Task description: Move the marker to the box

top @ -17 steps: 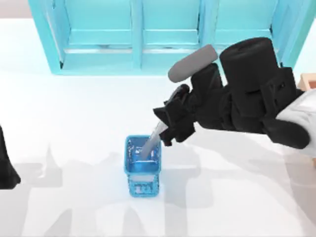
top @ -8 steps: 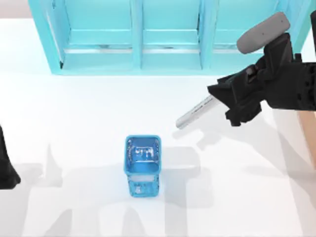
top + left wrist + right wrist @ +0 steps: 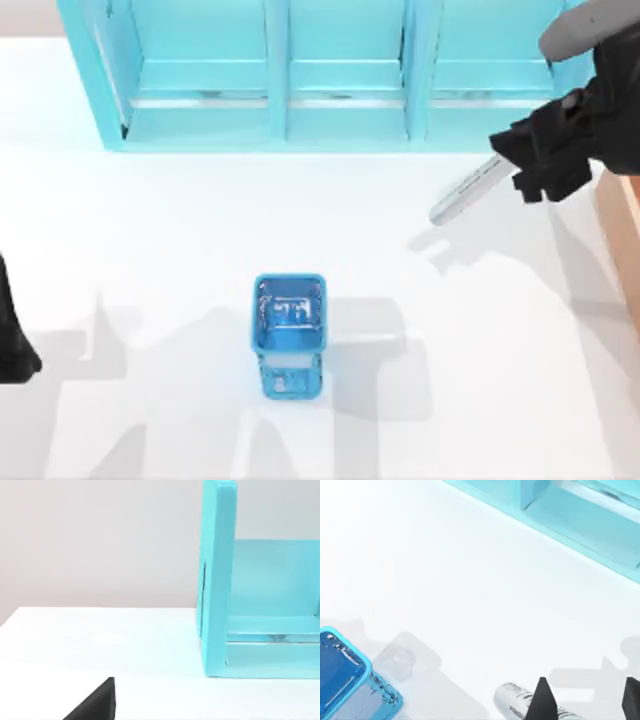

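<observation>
Silver-grey, the marker [image 3: 468,190] hangs above the white table [image 3: 150,220], clamped at its upper end between the fingers of the right gripper [image 3: 525,168], its free end slanting down toward the blue mesh cup [image 3: 289,335]. Marker and gripper sit well apart from that cup, off to its right and farther back, just in front of the cyan shelf unit [image 3: 340,70] that stands behind the cup. A strip of the tan box [image 3: 620,225] shows beyond the gripper, at the table's right edge. From the right wrist, the marker's printed barrel [image 3: 520,705] pokes out beside one dark fingertip [image 3: 542,700]. Parked far to the cup's left is the left arm [image 3: 12,335]; whether its fingers are apart or together cannot be told.
</observation>
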You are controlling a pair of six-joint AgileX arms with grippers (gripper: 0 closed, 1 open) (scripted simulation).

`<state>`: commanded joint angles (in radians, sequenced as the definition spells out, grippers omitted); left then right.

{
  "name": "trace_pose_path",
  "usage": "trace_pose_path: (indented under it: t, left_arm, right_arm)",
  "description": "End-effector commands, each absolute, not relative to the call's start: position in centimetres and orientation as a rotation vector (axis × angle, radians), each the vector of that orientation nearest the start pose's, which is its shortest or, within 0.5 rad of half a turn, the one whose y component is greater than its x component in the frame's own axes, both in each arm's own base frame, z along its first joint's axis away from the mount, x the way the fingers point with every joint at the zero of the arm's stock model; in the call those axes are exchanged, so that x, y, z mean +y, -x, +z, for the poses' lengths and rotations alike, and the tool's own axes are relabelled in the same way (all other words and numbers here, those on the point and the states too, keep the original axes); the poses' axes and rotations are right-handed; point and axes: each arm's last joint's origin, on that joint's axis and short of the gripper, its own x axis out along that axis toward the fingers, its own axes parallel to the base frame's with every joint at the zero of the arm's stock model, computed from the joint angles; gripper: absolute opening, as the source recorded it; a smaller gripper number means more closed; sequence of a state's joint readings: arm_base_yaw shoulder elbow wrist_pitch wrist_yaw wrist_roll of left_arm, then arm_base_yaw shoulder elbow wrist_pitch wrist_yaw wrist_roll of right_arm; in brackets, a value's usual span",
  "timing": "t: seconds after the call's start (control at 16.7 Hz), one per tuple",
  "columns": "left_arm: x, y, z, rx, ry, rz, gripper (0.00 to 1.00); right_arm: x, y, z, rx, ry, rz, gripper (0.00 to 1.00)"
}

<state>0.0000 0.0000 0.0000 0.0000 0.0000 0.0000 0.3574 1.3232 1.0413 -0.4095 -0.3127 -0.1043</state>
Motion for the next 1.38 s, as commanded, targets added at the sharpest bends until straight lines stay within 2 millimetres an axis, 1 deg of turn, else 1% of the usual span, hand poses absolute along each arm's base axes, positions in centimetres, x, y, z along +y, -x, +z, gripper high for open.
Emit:
trace_pose_path:
  t: [0.12, 0.24, 0.42, 0.54, 0.6, 0.72, 1.08, 1.2, 1.38]
  left_arm:
    - [-0.1, -10.6, 16.0, 0.000, 0.000, 0.000, 1.00]
    - [-0.1, -10.6, 16.0, 0.000, 0.000, 0.000, 1.00]
    - [-0.1, -10.6, 16.0, 0.000, 0.000, 0.000, 1.00]
    - [-0.1, -10.6, 16.0, 0.000, 0.000, 0.000, 1.00]
    - [-0.1, -10.6, 16.0, 0.000, 0.000, 0.000, 1.00]
    - [-0.1, -10.6, 16.0, 0.000, 0.000, 0.000, 1.00]
    - [-0.1, -10.6, 16.0, 0.000, 0.000, 0.000, 1.00]
    - [-0.1, -10.6, 16.0, 0.000, 0.000, 0.000, 1.00]
    - [-0.1, -10.6, 16.0, 0.000, 0.000, 0.000, 1.00]
  right_arm:
    - [8.1, -27.4, 29.4, 0.732, 0.153, 0.580, 0.00]
    - [4.5, -27.6, 30.5, 0.814, 0.178, 0.468, 0.00]
    - [-0.8, -26.5, 32.4, 0.935, 0.199, 0.313, 0.00]
    - [-3.4, -25.3, 33.6, 0.989, 0.209, 0.233, 0.00]
    - [-4.3, -24.8, 34.1, 1.006, 0.215, 0.204, 0.00]
    - [-5.3, -24.0, 34.7, 1.027, 0.226, 0.170, 0.00]
    - [-5.3, -24.1, 34.5, 1.033, 0.225, 0.170, 0.00]
    - [-5.3, -24.4, 33.5, 1.034, 0.221, 0.170, 0.00]
    - [-5.4, -25.1, 30.8, 1.030, 0.222, 0.164, 0.00]
